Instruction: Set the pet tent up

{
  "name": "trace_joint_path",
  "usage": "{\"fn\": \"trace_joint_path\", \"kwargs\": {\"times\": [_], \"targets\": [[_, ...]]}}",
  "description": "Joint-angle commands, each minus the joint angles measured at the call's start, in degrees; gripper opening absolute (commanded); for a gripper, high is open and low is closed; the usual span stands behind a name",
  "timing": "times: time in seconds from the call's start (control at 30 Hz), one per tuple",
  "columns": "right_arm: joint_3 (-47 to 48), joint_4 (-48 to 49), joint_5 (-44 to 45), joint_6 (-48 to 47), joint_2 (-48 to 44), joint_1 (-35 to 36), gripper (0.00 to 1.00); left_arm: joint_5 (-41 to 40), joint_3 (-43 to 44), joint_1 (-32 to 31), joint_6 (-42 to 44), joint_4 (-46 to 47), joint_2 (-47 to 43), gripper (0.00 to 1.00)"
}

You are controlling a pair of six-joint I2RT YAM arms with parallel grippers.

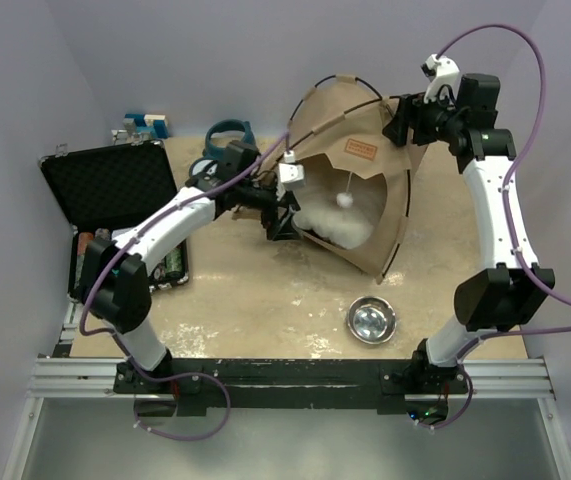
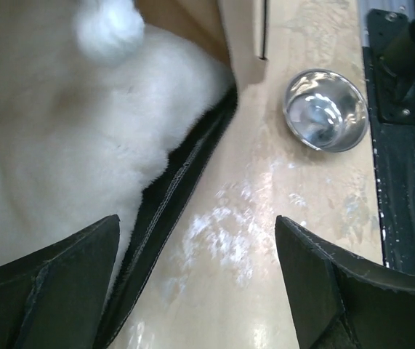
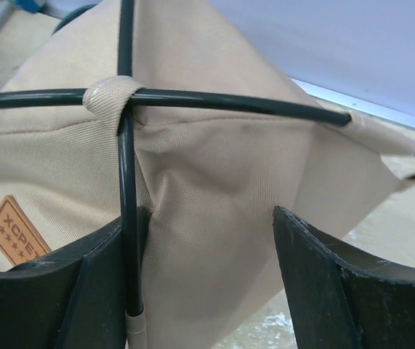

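The tent [image 1: 360, 185] sits on the table [image 1: 265, 300], behind centre and toward the right. Its entrance faces the arms and it looks tipped rather than squarely upright. The pom-pom [image 1: 345, 199] hangs in the opening above a white fluffy cushion [image 2: 62, 145].

The left end effector [image 2: 196, 225] is spread wide at the tent's lower left rim. The black hem [image 2: 185, 174] runs between its fingers with nothing pinched. The right end effector [image 3: 207, 214] is also wide, up at the peak. Tan fabric bulges between its fingers, and one pole [image 3: 126, 218] lies against the inner face of a finger, below where two poles cross. A steel bowl [image 1: 372, 319] lies well apart in front.

The tent is probably light. Its cloth is soft and slack and likely to slide or bunch in a pinch, while the thin poles look springy yet stiff enough to steer the frame. The better holds seem to be a pole near the crossing loop and the stitched hem, not loose cloth.
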Motion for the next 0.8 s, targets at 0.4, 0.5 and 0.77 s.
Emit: {"fn": "trace_joint_path", "kwargs": {"times": [0.4, 0.5, 0.77], "targets": [[3.15, -4.82, -3.56, -6.63, 3.15, -1.16, 0.8, 22.43, 22.63, -10.11, 0.86, -7.89, 10.78, 0.96], [4.74, -10.44, -7.51, -13.83, 2.8, -1.16, 0.85, 21.93, 24.05, -10.11, 8.15, -20.1, 8.77, 0.95], [1.32, -13.45, -4.02, -20.71, -3.52, -1.25, 0.93, 8.52, -7.73, 8.23, -33.22, 26.67, -16.87, 0.85]]}}
